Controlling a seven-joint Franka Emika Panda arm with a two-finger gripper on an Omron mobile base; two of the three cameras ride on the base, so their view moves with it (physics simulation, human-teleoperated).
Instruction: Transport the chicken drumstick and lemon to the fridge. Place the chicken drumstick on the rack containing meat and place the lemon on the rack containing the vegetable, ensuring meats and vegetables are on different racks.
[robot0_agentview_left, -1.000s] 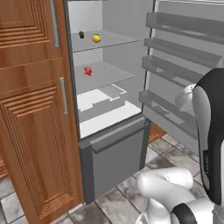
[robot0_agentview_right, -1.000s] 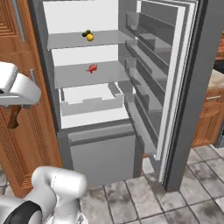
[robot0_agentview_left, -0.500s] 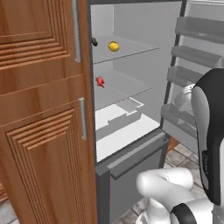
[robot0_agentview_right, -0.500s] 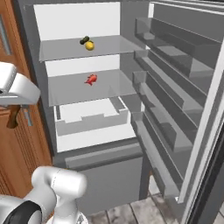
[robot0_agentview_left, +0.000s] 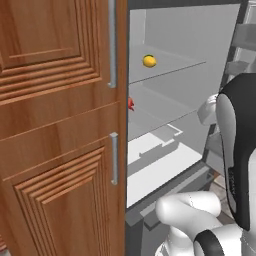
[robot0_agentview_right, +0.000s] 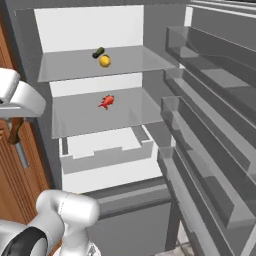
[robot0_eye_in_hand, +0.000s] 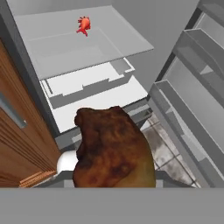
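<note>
Scene: You face the open fridge (robot0_agentview_right: 30, 65), its door bins swung out to the right and a wooden cabinet (robot0_agentview_left: 55, 150) hard against its left side.

Claw: Your gripper's fingers show on either side of the load in the hand view; it is held wide open by the chicken drumstick (robot0_eye_in_hand: 114, 148), whose thick brown end crowds the bottom of that view. Held this way, the meat rides ahead of the hand, ready to go in thick end first.

Upper rack: The lemon (robot0_agentview_right: 104, 61) already sits on the rack containing the vegetable (robot0_agentview_right: 135, 60), just beside the dark green vegetables (robot0_agentview_right: 98, 52). That half of the job looks finished.

Lower rack: The red meats (robot0_agentview_right: 106, 102) lie alone near the middle of the shelf below, with bare shelf around them. That is the drumstick's proper rack, kept apart from the produce above.

Below: A white drawer (robot0_agentview_right: 107, 152) stands partly pulled out under the lower shelf.

Judgement: You appear to be mid-carry. The drumstick hangs low, outside the fridge and well short of the meat shelf, so it must rise and reach in before you let go.
</note>
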